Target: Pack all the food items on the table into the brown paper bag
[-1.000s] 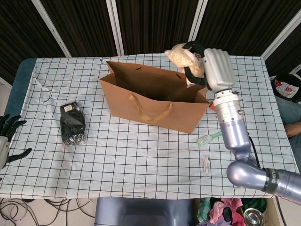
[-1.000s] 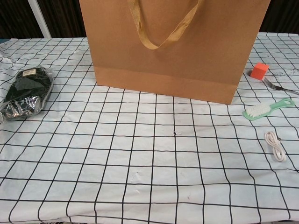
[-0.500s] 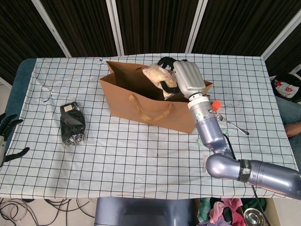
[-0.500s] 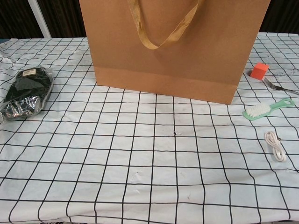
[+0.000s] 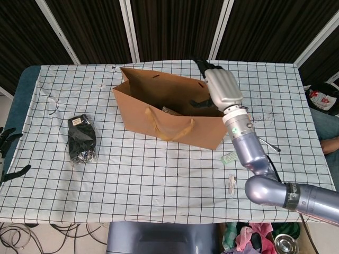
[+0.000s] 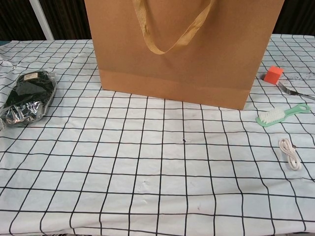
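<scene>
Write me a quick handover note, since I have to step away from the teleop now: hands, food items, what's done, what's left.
Right hand: over the brown paper bag mouth, holding nothing visible.
Left hand: idle and empty at the table's left edge.
Done: a pale item shows inside the bag.
Left: dark food packet lies on the cloth, left of the bag.
Ignore the green brush, fork, orange block, and white cable.

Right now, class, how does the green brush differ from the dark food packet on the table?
The green brush is slim, pale green, with a handle; the dark food packet is broad, black and glossy with a small label. The brush lies right of the brown paper bag, the packet left of it. Both lie flat on the checked cloth, outside the bag, untouched by either hand.
</scene>
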### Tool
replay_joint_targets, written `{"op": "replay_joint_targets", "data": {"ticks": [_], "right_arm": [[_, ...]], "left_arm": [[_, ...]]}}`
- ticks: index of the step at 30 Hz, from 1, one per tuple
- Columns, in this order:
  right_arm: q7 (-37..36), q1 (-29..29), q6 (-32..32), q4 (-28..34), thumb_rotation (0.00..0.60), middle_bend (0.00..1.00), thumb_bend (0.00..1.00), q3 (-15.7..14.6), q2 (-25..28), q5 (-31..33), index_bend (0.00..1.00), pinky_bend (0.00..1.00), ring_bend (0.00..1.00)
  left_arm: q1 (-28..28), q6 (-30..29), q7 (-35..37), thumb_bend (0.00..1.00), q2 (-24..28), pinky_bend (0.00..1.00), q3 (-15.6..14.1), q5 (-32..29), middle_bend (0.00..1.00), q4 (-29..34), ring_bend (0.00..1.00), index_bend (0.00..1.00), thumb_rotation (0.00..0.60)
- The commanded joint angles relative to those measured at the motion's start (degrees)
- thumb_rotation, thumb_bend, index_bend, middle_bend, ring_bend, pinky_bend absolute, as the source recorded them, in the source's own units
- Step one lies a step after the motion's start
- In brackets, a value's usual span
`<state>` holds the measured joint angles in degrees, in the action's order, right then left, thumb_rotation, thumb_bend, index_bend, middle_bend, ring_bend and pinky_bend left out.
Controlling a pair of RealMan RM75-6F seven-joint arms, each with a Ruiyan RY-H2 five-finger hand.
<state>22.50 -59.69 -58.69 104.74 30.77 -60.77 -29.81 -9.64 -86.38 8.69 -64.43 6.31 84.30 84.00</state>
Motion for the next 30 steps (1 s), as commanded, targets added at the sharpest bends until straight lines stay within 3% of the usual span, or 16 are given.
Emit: {"op": "replay_joint_targets", "data": {"ticks": [1, 5, 8, 11, 15, 23, 30], "right_arm": [[-0.8, 10.0, -7.5, 6.6, 0.6, 0.11, 0.11, -2.4, 10.6, -7.2, 0.06, 0.24, 0.22], [-5.7, 21.1, -12.2, 12.1, 0.6, 0.11, 0.11, -7.2, 17.7, -16.5, 0.06, 0.24, 0.22], [-10.3, 31.6, -17.2, 13.9, 0.6, 0.13, 0.12, -14.1, 21.0, -28.1, 0.06, 0.24, 0.22], [-11.4, 41.5, -24.8, 10.5, 0.6, 0.13, 0.12, -22.6, 19.1, -40.7, 0.06, 0.24, 0.22], [-11.6, 48.8, -30.9, 2.9, 0.6, 0.13, 0.12, -28.7, 12.4, -47.7, 0.06, 0.23, 0.22], [-16.7, 55.7, -35.9, -7.5, 0.6, 0.13, 0.12, -31.3, 0.9, -50.5, 0.06, 0.23, 0.22], [-16.5, 55.4, -34.4, -13.8, 0.6, 0.13, 0.12, -30.5, -4.1, -52.0, 0.06, 0.23, 0.21]], "left_arm": [[0.1, -0.2, 0.2, 0.08, 0.1, 0.05, 0.2, -0.2, 0.11, 0.1, 0.01, 0.21, 0.6], [0.4, -0.6, 0.1, 0.08, 0.4, 0.05, 0.1, 0.2, 0.11, 0.5, 0.01, 0.21, 0.6], [0.7, -0.8, -0.3, 0.08, 0.8, 0.05, 0.0, 0.2, 0.11, 1.2, 0.01, 0.21, 0.6], [1.1, -1.0, -1.6, 0.08, 0.9, 0.05, -0.3, 0.1, 0.11, 1.7, 0.01, 0.21, 0.6], [1.8, -0.6, -2.4, 0.08, 1.4, 0.05, -1.3, 0.2, 0.11, 2.6, 0.01, 0.21, 0.6], [3.5, -1.3, -2.4, 0.08, 2.9, 0.05, -2.5, 0.6, 0.09, 4.9, 0.01, 0.18, 0.6], [3.2, 0.7, -1.0, 0.08, 3.9, 0.05, -4.4, 2.9, 0.09, 5.9, 0.01, 0.18, 0.6]]}}
